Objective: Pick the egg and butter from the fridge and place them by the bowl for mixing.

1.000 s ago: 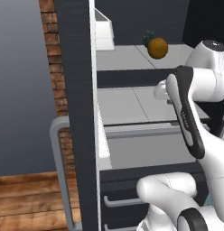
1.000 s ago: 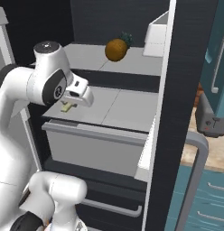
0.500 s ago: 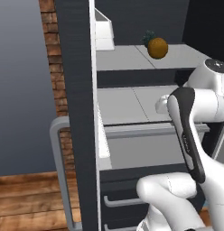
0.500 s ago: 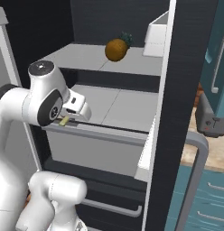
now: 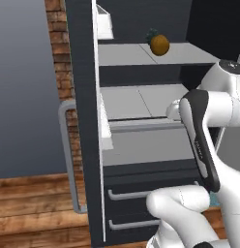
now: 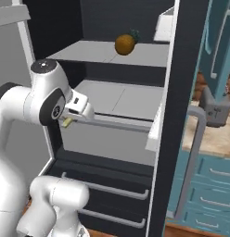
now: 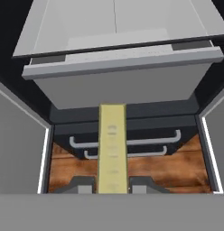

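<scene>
The claw (image 7: 112,186) is clamped on the butter (image 7: 112,149), which stands out long and pale between the two fingertips (image 7: 82,184). A second ago the hand was further in, over the middle shelf (image 5: 141,101); now it has drawn back and sits lower, in front of the grey drawer (image 7: 123,83), with the butter's end showing just below the wrist in the right base view. So I judge the butter is off the shelf and must next be carried to the bowl.

I cannot find the egg. An orange fruit (image 6: 124,44) lies on the upper shelf. The doors stand open, the floor (image 5: 30,208) is wood, and teal cabinets (image 6: 214,180) are to the right.
</scene>
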